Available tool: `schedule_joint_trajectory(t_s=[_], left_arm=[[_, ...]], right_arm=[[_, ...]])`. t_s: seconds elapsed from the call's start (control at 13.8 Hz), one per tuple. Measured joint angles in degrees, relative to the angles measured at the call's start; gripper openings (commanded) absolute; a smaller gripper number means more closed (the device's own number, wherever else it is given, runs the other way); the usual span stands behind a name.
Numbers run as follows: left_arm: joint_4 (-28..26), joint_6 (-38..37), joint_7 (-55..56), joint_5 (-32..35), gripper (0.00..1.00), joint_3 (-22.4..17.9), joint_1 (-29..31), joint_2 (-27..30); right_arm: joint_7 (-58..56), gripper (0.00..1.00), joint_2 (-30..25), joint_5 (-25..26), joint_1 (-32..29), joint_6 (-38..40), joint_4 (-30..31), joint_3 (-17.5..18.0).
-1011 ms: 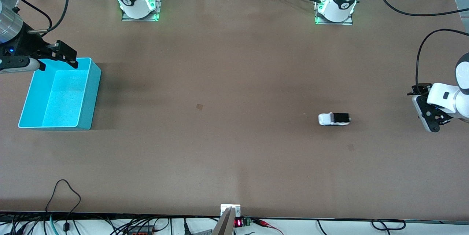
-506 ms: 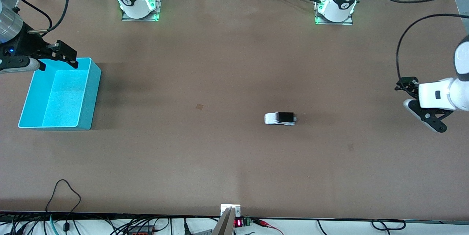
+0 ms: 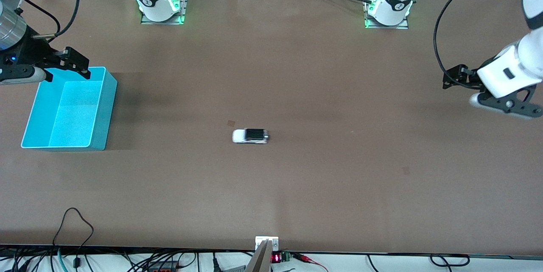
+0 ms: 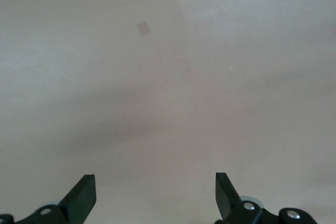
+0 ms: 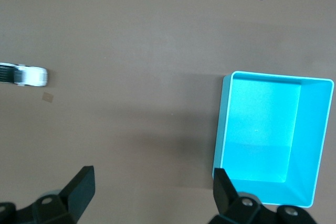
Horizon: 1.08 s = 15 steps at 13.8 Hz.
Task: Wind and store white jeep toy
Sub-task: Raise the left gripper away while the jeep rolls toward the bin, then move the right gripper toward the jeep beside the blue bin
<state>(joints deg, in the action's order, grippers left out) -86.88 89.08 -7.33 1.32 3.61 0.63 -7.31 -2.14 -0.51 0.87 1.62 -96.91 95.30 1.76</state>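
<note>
Sitting mid-table: white jeep toy (image 3: 250,136), boxy, black roof, slightly blurred. Left pincer (image 4: 156,195), right pincer (image 5: 152,191) wide open, empty.

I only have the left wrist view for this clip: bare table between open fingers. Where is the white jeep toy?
Observer: The white jeep toy sits on the table near its middle, held by neither gripper.
Operator: Is the bin in place?
Observer: Yes, a turquoise bin stands at the right arm's end, with nothing in it.
Operator: And the right gripper?
Observer: The right gripper is open, over the bin's rim.
Operator: Where is the left gripper?
Observer: The left gripper is up over the left arm's end.
</note>
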Motion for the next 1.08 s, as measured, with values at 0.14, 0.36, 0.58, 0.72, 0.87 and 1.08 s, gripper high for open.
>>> schedule_joint_trajectory(t_s=[0.14,0.36,0.58,0.72,0.87,1.08], left_arm=[[-5.1,6.4,2.2,-0.1,1.0,-1.0,0.0,4.1],[-8.9,7.0,2.7,-0.1,1.0,-1.7,0.0,6.9],[-9.4,5.9,2.8,-0.1,1.0,-2.3,-0.6,7.2],[-9.4,5.9,3.0,-0.1,1.0,-4.0,-2.5,7.3],[-9.4,5.8,3.1,-0.1,1.0,-5.0,-3.5,7.4],[-9.4,5.8,3.2,-0.1,1.0,-5.8,-3.9,7.4]], right_arm=[[0.0,1.0,0.0,0.0,0.0,0.0,0.0,0.0],[0.0,1.0,0.0,0.0,0.0,0.0,0.0,0.0],[0.0,1.0,0.0,0.0,0.0,0.0,0.0,0.0],[0.0,1.0,0.0,0.0,0.0,0.0,0.0,0.0],[0.0,1.0,0.0,0.0,0.0,0.0,0.0,0.0],[0.0,1.0,0.0,0.0,0.0,0.0,0.0,0.0]])
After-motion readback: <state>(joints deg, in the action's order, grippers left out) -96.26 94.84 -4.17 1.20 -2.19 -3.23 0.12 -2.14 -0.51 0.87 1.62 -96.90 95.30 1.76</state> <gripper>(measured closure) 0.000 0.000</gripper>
